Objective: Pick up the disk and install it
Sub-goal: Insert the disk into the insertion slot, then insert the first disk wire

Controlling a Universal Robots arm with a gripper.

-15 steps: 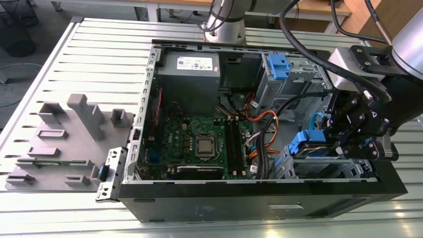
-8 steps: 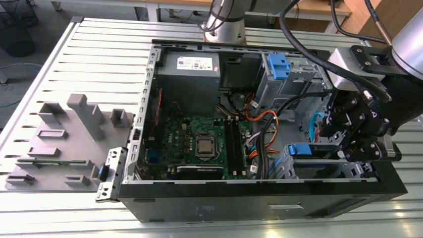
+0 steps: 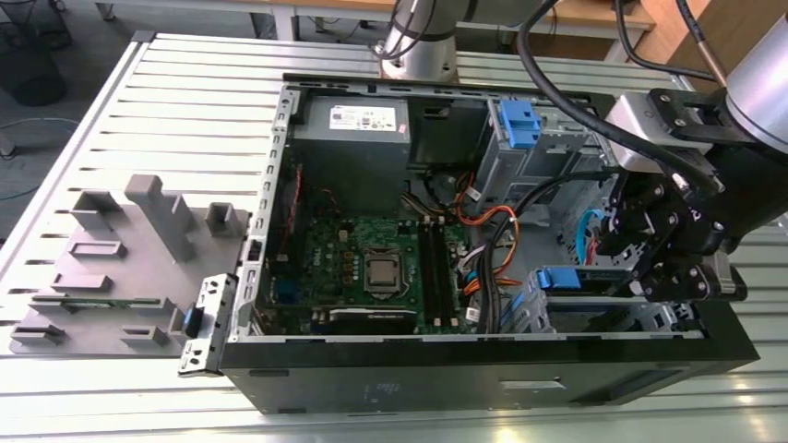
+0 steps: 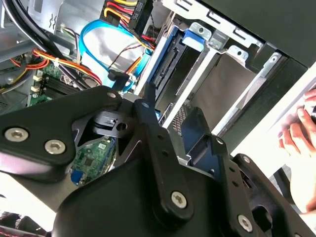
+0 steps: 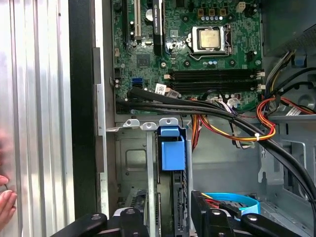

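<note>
Exterior view: gripper (image 3: 665, 277) is hanging low over the drive cage (image 3: 530, 309) at the exterior view's right of the open computer case (image 3: 493, 383), which is lying on the slatted desk (image 3: 185, 101). The disk (image 3: 569, 279) is already sitting inside that cage, standing on edge, with its blue bracket end facing the motherboard (image 3: 369, 263). First wrist view is showing the bracket end about level with the cage's mouth flanges. So I'm judging pickup done and insertion nearly or fully done; whether it is latching home isn't visible. Grip state: cannot tell. The gripper is sitting right over the disk, but contact is hiding behind its own black body in both wrist views. A person's hand (image 4: 296, 133) is resting just outside the case. A bare blue tab (image 3: 518, 120) is sitting in the other cage, well apart.
</note>
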